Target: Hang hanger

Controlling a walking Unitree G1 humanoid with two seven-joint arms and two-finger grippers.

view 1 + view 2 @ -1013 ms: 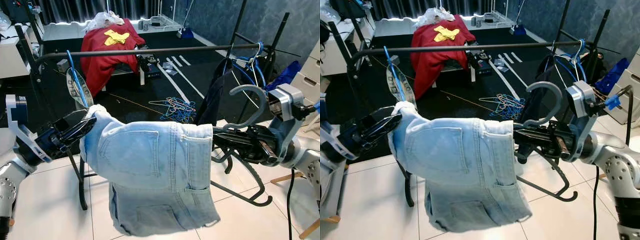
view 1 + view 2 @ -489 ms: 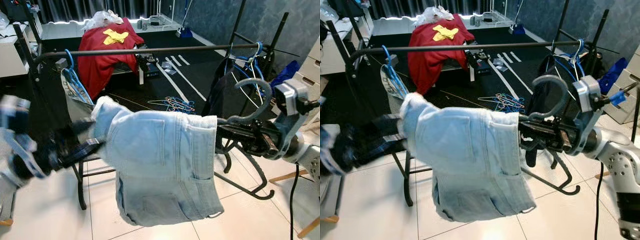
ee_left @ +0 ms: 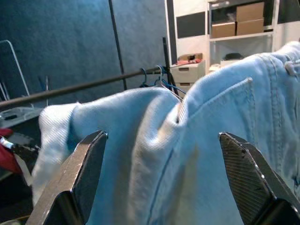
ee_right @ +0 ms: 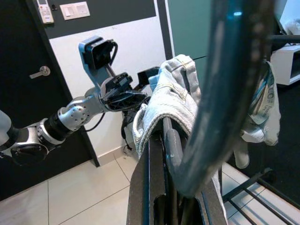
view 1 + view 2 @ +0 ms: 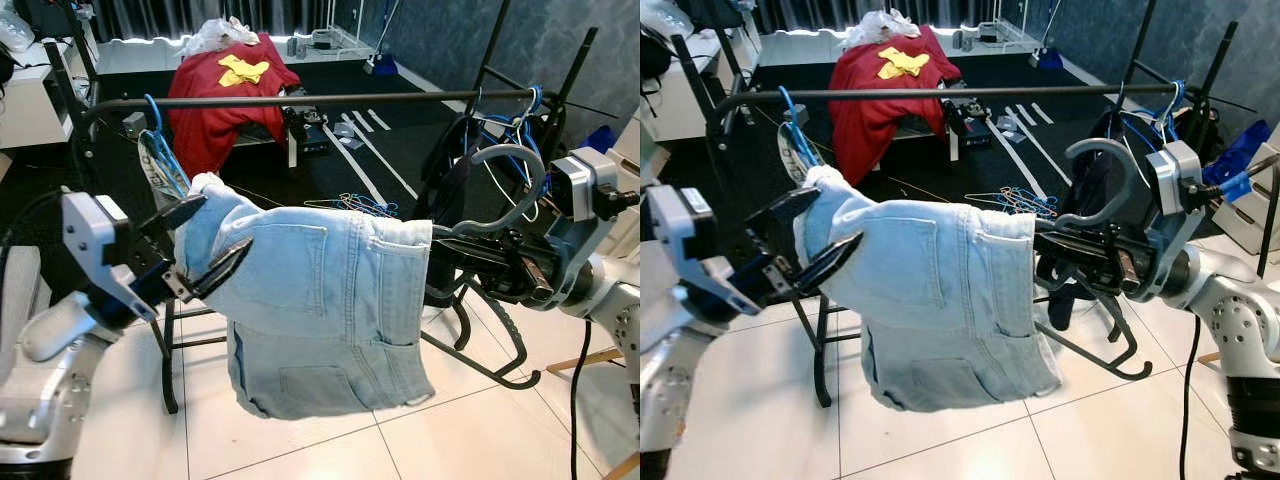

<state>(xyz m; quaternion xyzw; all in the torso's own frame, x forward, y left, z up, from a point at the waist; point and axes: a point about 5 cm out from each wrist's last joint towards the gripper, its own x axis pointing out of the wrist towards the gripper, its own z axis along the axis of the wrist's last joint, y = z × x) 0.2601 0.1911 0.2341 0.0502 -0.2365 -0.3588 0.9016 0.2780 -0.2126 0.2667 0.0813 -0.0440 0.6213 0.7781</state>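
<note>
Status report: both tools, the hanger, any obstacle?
Left tool open beside denim shorts. Right tool shut on hanger. Rail ahead, not yet reached.

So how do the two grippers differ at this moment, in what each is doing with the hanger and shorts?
The right gripper is shut on the hanger, holding it by its neck below the grey hook. The left gripper is open, its fingers spread on either side of the far end of the denim shorts without pinching them. The right carries the load; the left holds nothing. Both sit at about the same height, below the clothes rail.
</note>
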